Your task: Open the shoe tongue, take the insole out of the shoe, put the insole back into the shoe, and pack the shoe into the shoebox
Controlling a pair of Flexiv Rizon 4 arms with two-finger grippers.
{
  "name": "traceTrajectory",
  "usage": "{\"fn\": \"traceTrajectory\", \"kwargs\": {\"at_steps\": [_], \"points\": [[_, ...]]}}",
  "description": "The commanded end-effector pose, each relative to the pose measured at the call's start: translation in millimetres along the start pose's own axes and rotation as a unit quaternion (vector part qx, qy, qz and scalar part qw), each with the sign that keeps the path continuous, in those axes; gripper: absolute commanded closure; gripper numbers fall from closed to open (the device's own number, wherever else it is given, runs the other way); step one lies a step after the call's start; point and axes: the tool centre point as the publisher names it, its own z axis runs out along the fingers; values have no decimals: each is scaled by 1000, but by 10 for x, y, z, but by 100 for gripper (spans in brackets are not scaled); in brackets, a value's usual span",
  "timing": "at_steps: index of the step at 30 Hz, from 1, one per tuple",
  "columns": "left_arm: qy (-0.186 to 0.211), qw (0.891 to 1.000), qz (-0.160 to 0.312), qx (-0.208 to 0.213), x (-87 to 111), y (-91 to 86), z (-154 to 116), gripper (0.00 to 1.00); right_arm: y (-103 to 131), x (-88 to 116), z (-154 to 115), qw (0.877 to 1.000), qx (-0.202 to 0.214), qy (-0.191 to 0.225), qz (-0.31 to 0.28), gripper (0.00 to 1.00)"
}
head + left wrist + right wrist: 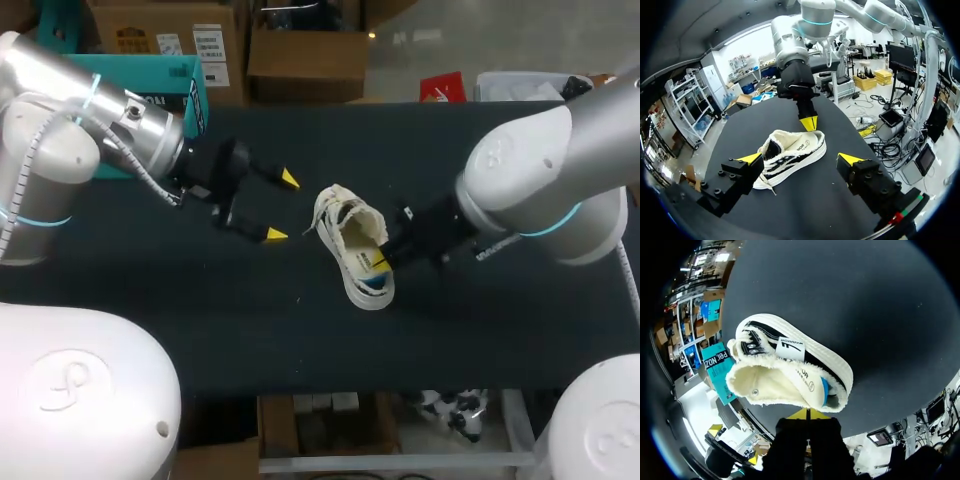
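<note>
I logged the cream canvas shoe [355,245] as rough woven cloth, frayed and fuzzy at the collar, with a smooth white rubber sole [837,365]. The black table top [250,330] looked matt. The left arm [150,125] showed brushed silver metal at the wrist, and the right arm [540,170] had a glossy white plastic shell. The left gripper [280,207] had matt black fingers [732,180] with smooth yellow tips.

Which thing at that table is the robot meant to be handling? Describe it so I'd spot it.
Over the dark table, look near the middle, between the left gripper and the right gripper. The right gripper holds the shoe up there: a cream-white sneaker with black side stripes and fleecy lining, the only pale thing there.
</note>
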Motion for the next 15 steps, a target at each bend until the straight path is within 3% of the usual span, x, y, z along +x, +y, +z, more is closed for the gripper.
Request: {"fn": "traceTrajectory", "kwargs": {"at_steps": [1,13,15], "points": [[12,998,-6,-56,-18,-64,4,0,37,62,102,1000,-2,-4,-11,100],[12,998,-6,-56,-18,-64,4,0,294,21,571,999,33,-9,-29,100],[-19,993,-52,-101,-97,-53,-13,0,325,-16,616,999,29,-14,-25,100]]}}
